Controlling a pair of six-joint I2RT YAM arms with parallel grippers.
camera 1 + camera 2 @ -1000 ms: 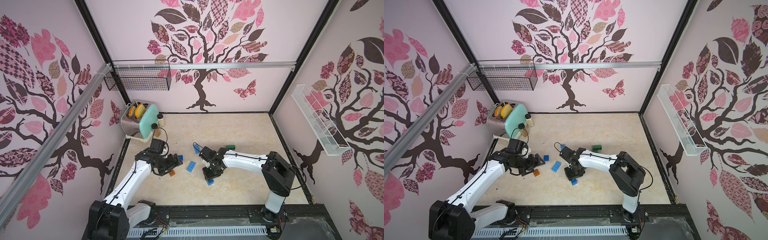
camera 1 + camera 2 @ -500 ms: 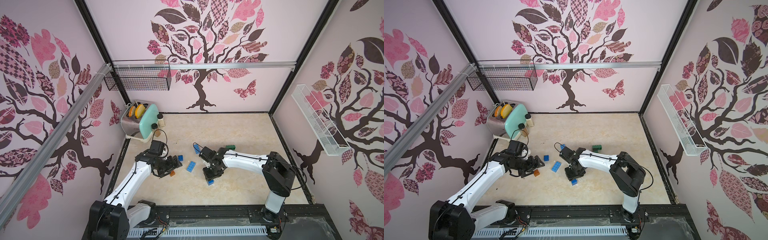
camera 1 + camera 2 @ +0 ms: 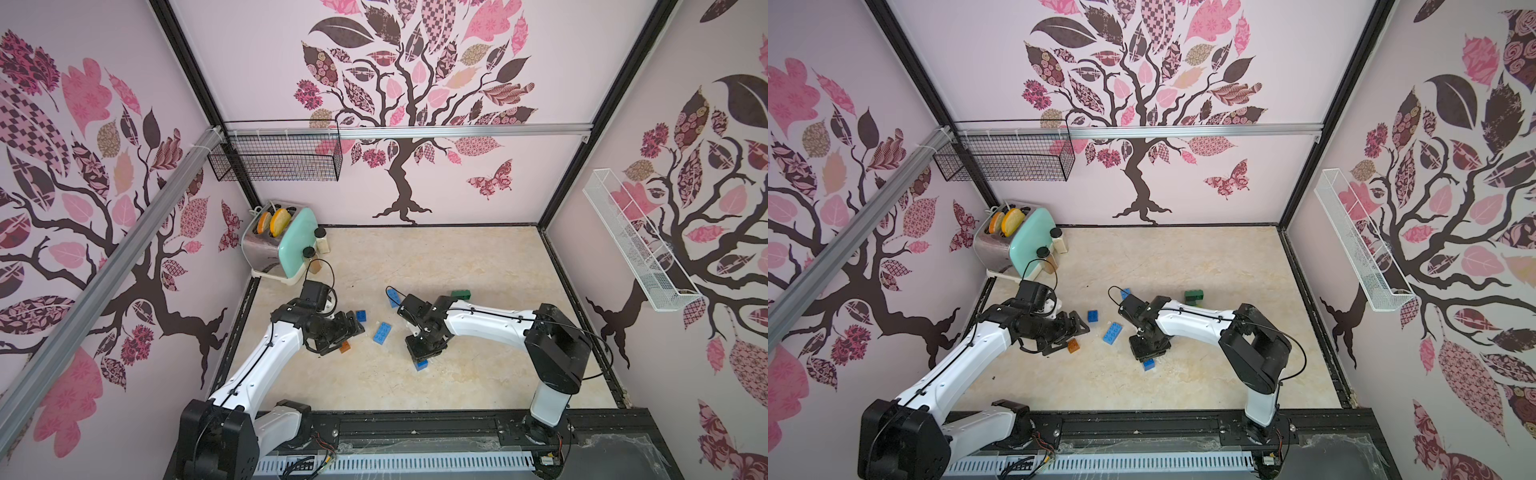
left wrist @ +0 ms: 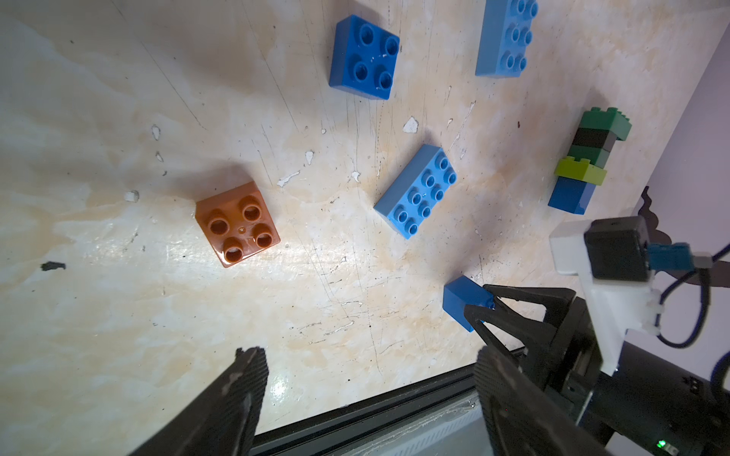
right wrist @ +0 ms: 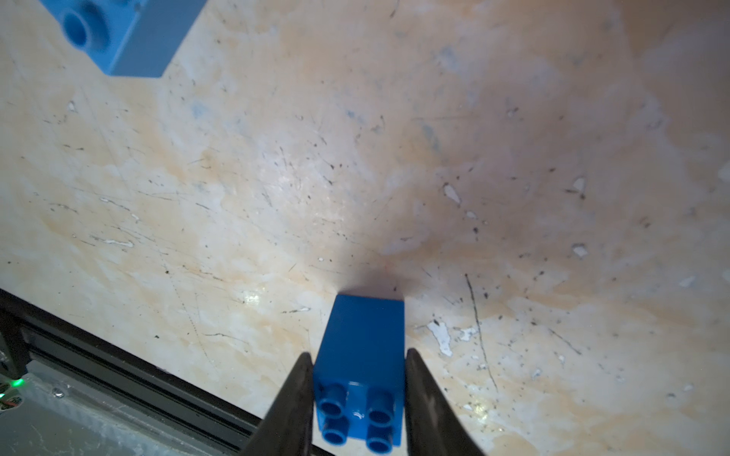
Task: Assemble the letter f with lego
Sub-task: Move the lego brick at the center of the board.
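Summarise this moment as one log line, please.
right gripper: shut on small blue square plastic brick | left gripper: open, empty

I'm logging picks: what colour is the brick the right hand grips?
Dark blue. The brick shows best in the right wrist view.

Glossy plastic marks the blue brick (image 5: 361, 339) and brown brick (image 4: 238, 223); the surface (image 4: 98, 296) is scratched, chipped, faintly shiny; the toaster (image 3: 258, 249) shows brushed metal.

One blue square brick (image 5: 361, 347) upright; brown brick (image 4: 237, 223) apart, studs up.
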